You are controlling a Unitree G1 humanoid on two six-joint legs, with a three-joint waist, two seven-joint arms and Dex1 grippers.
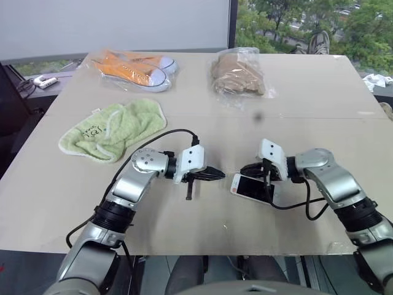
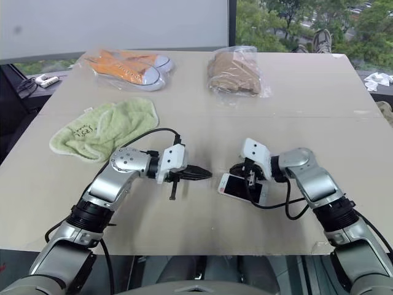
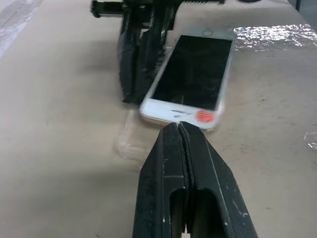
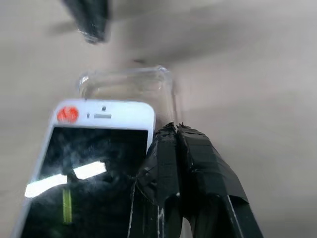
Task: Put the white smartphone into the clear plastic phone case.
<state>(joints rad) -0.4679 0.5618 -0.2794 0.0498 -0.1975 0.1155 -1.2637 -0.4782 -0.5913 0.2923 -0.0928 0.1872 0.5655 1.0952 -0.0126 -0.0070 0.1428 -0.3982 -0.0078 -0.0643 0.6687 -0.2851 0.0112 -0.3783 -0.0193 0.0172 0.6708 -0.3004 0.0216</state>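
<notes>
Left gripper (image 1: 216,174), lower centre of the head view: fingers pressed together, holding nothing, tips aimed across at the phone's near end. In the left wrist view, the closed tips (image 3: 179,130) sit just at the white bezel beside an orange dot — contact not certain.

Right gripper (image 1: 252,168), right of centre: fingers pressed together as well, lying along one long side of the white smartphone (image 1: 250,187); whether merely beside it or pressing on it cannot be told. Nothing pinched between the fingers in the right wrist view.

White smartphone lying screen-up on the table (image 1: 202,227), between the two grippers, slightly tilted. Clear plastic phone case (image 4: 130,84) under and just past the phone's orange-dot end, one rounded corner and glossy rim protruding — phone not seated flush in it as far as visible.

Further out: green towel (image 1: 113,128) left of centre; bagged orange sneakers (image 1: 136,67) upper left; bagged brown cloth (image 1: 239,72) upper centre. All well apart from the grippers.
</notes>
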